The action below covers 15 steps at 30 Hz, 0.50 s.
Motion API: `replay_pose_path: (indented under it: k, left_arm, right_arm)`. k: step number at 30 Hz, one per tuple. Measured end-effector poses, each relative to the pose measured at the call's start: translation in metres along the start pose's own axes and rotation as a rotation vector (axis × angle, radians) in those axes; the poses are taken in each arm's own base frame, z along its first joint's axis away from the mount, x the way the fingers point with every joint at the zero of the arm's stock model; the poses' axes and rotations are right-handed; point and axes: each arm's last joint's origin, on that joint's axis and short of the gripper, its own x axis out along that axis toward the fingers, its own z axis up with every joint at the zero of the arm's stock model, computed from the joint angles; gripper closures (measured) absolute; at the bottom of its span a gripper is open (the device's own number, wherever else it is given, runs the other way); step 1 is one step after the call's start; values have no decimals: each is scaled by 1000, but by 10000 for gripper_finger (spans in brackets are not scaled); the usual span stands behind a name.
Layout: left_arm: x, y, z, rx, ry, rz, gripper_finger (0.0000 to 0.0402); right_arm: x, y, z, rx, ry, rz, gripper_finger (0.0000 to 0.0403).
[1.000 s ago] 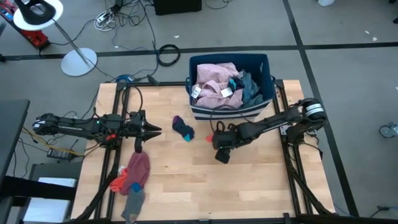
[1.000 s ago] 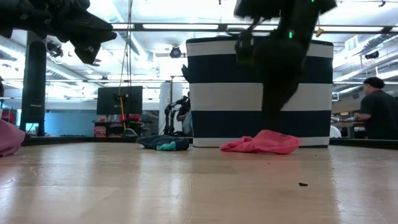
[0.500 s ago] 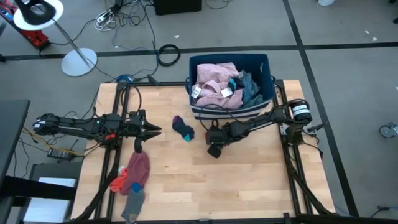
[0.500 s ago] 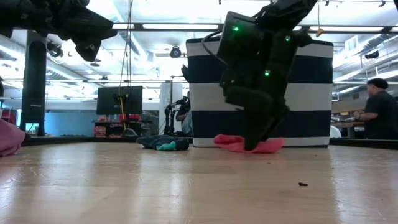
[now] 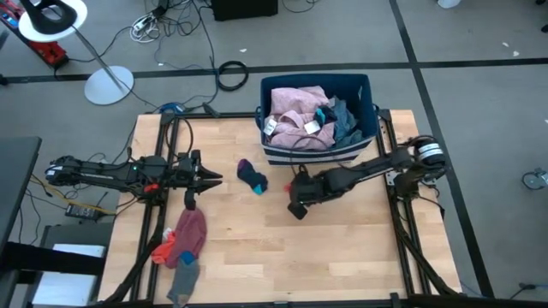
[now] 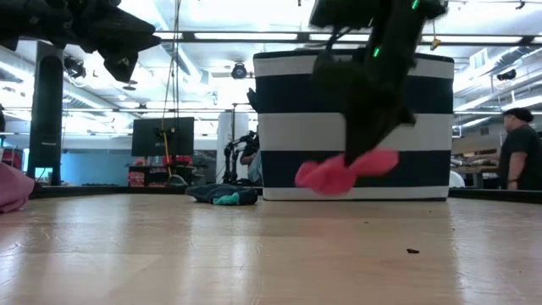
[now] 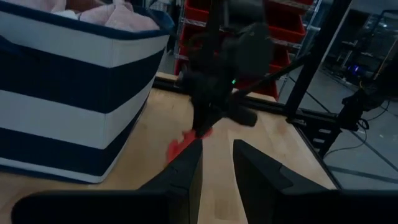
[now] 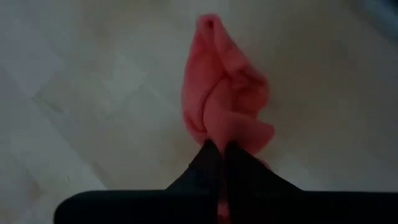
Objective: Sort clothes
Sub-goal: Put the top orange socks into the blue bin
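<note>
My right gripper is over the middle of the table, in front of the striped bin, shut on a small pink-red sock. My left gripper hovers level over the table's left part, its fingers a little apart with nothing between them. A dark sock with a teal toe lies flat on the wood between the two grippers. More clothes, a pink piece, an orange one and a grey one, lie heaped at the near left. Pink and teal-grey garments fill the bin. My right gripper pinches the sock at one bunched end between its two fingertips. The fingers come steeply from above. The sock hangs crumpled just below them, lifted clear of the table.
The dark blue, white-striped bin stands at the table's far edge right behind the right gripper. Bare wood stretches toward the near edge. In the low view a person stands in the room beyond the table's right.
My right gripper has dipped down onto the pink-red sock, rolled its wrist, shut on it and come up again. The sock, which lay on the wood before the bin, now hangs clear of the table.
</note>
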Motion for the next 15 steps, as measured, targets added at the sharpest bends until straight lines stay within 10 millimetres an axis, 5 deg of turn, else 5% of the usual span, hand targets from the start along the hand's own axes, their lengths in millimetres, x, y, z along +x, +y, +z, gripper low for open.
replay_pose_path:
  k: [15]
  left_arm:
    - [-1, -3, 11, -12, -113, -28, 308]
  right_arm:
    - [-192, 6, 27, -19, -331, -144, 399]
